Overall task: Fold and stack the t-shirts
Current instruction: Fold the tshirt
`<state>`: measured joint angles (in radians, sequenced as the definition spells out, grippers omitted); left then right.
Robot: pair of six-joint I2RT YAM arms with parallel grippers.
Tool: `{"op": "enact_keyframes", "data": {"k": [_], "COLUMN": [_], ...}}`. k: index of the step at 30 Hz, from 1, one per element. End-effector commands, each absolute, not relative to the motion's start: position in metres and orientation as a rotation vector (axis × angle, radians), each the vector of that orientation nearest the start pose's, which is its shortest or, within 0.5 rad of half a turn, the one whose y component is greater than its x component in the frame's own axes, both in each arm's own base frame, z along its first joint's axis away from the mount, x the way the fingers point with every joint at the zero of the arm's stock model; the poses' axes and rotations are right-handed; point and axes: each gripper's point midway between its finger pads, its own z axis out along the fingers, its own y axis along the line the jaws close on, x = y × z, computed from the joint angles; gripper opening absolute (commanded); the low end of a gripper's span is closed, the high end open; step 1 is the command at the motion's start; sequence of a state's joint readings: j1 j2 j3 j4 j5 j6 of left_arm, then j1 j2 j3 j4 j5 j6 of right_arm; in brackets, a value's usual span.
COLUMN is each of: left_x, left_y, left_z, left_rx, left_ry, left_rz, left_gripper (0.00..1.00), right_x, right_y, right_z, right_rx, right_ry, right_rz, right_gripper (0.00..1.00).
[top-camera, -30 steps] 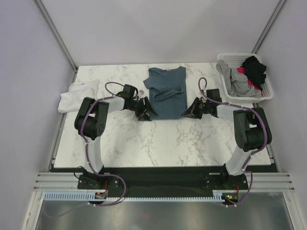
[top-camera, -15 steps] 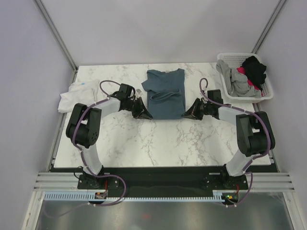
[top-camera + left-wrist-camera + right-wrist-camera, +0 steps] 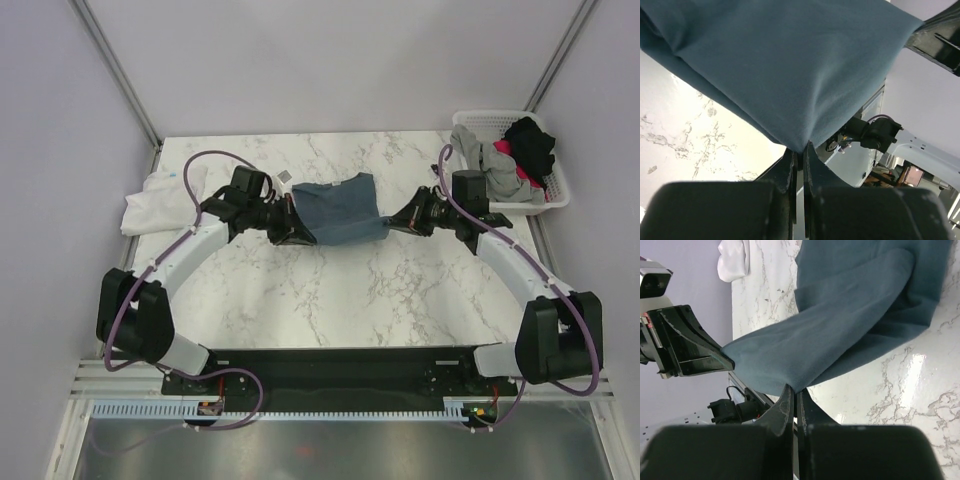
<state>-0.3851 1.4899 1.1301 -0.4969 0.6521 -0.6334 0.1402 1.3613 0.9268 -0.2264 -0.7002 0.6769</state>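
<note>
The slate-blue t-shirt (image 3: 338,207) hangs stretched between both grippers above the middle of the marble table (image 3: 330,300). My left gripper (image 3: 298,233) is shut on its left near corner; in the left wrist view the cloth (image 3: 790,65) fills the frame above the pinching jaws (image 3: 800,149). My right gripper (image 3: 392,224) is shut on its right near corner; in the right wrist view (image 3: 795,389) the shirt (image 3: 850,315) folds back over itself, its far part on the table. A white t-shirt (image 3: 160,197) lies folded at the table's left edge.
A white lattice basket (image 3: 555,170) at the back right holds grey (image 3: 492,165), black (image 3: 530,142) and pink clothes. Purple cables loop over both arms. The white shirt also shows in the right wrist view (image 3: 734,260). Grey walls stand on three sides.
Both grippers have lifted the shirt's near edge off the table, so the shirt folds over and looks shorter. Both arms have risen.
</note>
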Motion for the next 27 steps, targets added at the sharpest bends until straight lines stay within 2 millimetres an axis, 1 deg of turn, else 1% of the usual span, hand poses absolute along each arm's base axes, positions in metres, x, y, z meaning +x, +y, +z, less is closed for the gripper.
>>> {"op": "enact_keyframes", "data": {"k": [1, 3, 4, 6, 7, 8, 9, 10, 11, 12, 13, 14, 15, 16, 17, 18, 19, 20, 21, 22, 23, 24, 25, 26, 27], "left_x": [0.279, 0.283, 0.286, 0.297, 0.305, 0.316, 0.324, 0.335, 0.348, 0.358, 0.373, 0.391, 0.402, 0.416, 0.433, 0.443, 0.462, 0.472, 0.483, 0.500, 0.511, 0.524, 0.539, 0.548, 0.556], "left_y": [-0.239, -0.240, -0.238, -0.238, -0.234, -0.234, -0.233, -0.228, -0.229, -0.228, -0.224, -0.225, -0.224, -0.222, -0.222, -0.221, -0.220, -0.218, -0.216, -0.216, -0.217, -0.212, -0.211, -0.207, -0.202], "left_z": [0.161, 0.156, 0.154, 0.147, 0.146, 0.148, 0.141, 0.139, 0.149, 0.142, 0.145, 0.160, 0.163, 0.156, 0.167, 0.169, 0.169, 0.168, 0.167, 0.173, 0.152, 0.139, 0.141, 0.123, 0.123], "left_rx": [-0.011, -0.026, -0.036, -0.047, -0.068, -0.069, -0.089, -0.115, -0.111, -0.130, -0.124, -0.087, -0.085, -0.099, -0.086, -0.085, -0.073, -0.072, -0.068, -0.030, -0.031, -0.044, 0.010, 0.024, 0.038], "left_ry": [2.630, 2.642, 2.644, 2.649, 2.644, 2.622, 2.632, 2.624, 2.593, 2.603, 2.567, 2.508, 2.486, 2.484, 2.442, 2.428, 2.402, 2.392, 2.376, 2.329, 2.348, 2.352, 2.309, 2.325, 2.307], "left_rz": [-1.147, -1.149, -1.133, -1.130, -1.127, -1.129, -1.125, -1.115, -1.117, -1.112, -1.089, -1.080, -1.071, -1.061, -1.053, -1.048, -1.030, -1.016, -0.997, -0.977, -0.963, -0.913, -0.863, -0.808, -0.749], "left_gripper": [0.02, 0.02, 0.02, 0.02, 0.02, 0.02, 0.02, 0.02, 0.02, 0.02, 0.02, 0.02, 0.02, 0.02, 0.02, 0.02, 0.02, 0.02, 0.02, 0.02, 0.05, 0.44, 0.62, 0.70, 0.80], "right_x": [0.333, 0.338, 0.343, 0.352, 0.360, 0.368, 0.374, 0.382, 0.397, 0.407, 0.416, 0.436, 0.446, 0.459, 0.477, 0.488, 0.509, 0.519, 0.529, 0.548, 0.558, 0.567, 0.581, 0.590, 0.594], "right_y": [0.175, 0.175, 0.176, 0.178, 0.180, 0.181, 0.183, 0.184, 0.186, 0.187, 0.187, 0.190, 0.191, 0.192, 0.195, 0.195, 0.198, 0.199, 0.199, 0.201, 0.204, 0.204, 0.208, 0.205, 0.206], "right_z": [0.187, 0.183, 0.177, 0.175, 0.167, 0.168, 0.166, 0.165, 0.165, 0.166, 0.167, 0.172, 0.175, 0.164, 0.181, 0.182, 0.183, 0.182, 0.178, 0.168, 0.161, 0.153, 0.144, 0.140, 0.141], "right_rx": [0.204, 0.214, 0.220, 0.226, 0.230, 0.226, 0.221, 0.211, 0.204, 0.189, 0.182, 0.165, 0.152, 0.165, 0.136, 0.133, 0.120, 0.118, 0.118, 0.120, 0.123, 0.125, 0.091, 0.104, 0.094], "right_ry": [2.293, 2.295, 2.304, 2.301, 2.306, 2.299, 2.298, 2.289, 2.283, 2.276, 2.269, 2.248, 2.234, 2.247, 2.198, 2.184, 2.157, 2.148, 2.142, 2.129, 2.128, 2.122, 2.101, 2.093, 2.082], "right_rz": [1.165, 1.168, 1.170, 1.183, 1.187, 1.187, 1.187, 1.187, 1.186, 1.178, 1.175, 1.175, 1.175, 1.169, 1.166, 1.164, 1.158, 1.155, 1.148, 1.144, 1.128, 1.123, 1.106, 1.072, 1.064], "right_gripper": [0.00, 0.00, 0.00, 0.00, 0.00, 0.00, 0.00, 0.00, 0.00, 0.00, 0.00, 0.00, 0.00, 0.00, 0.00, 0.00, 0.00, 0.00, 0.00, 0.00, 0.04, 0.35, 0.47, 0.57, 0.77]}}
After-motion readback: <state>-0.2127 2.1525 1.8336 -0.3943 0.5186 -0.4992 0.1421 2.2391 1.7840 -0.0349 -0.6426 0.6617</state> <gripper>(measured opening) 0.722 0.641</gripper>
